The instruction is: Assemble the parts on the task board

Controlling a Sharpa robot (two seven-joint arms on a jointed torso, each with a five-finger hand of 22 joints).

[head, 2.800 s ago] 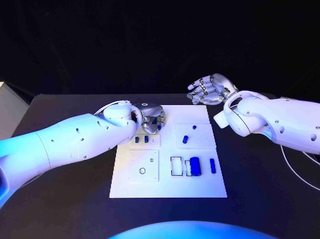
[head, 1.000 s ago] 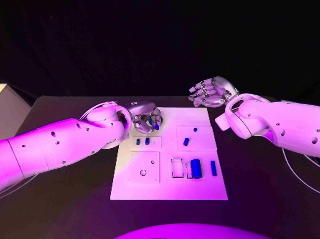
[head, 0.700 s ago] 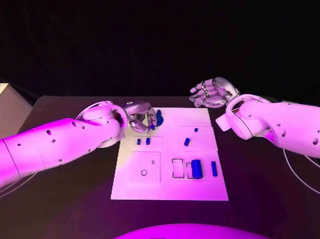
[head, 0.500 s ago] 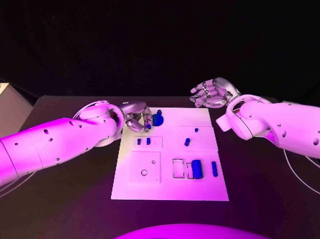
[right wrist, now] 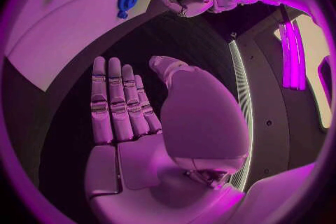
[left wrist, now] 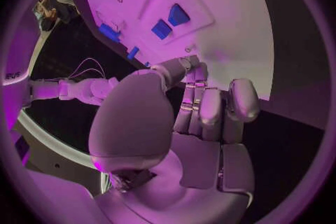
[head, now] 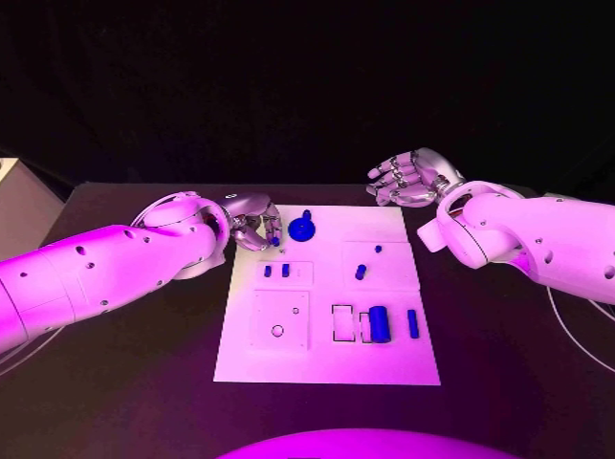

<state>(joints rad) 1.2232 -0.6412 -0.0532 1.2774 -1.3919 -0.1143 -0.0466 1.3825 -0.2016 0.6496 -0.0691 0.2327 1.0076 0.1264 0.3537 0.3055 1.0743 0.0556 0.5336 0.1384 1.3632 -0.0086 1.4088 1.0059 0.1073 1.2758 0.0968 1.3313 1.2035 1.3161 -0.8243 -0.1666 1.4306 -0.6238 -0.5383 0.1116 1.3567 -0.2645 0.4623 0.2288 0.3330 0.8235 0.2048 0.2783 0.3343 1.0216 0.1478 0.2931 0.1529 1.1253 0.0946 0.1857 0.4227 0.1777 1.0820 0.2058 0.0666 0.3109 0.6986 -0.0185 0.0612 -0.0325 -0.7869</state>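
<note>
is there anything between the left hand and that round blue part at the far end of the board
Nothing visible. The left hand is right beside the round blue part on the task board, with only bare white board between them.

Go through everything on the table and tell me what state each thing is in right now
Left hand: fingers curled, holding a small blue part, beside the round blue part.
Right hand: fingers apart, holding nothing, beyond the board's far right corner.
Round blue part: lying loose on the board's far end.
Large blue block: lying on the board by an outlined slot.
Slim blue bar: lying near the board's right edge.
Task board: flat on the table.
</note>
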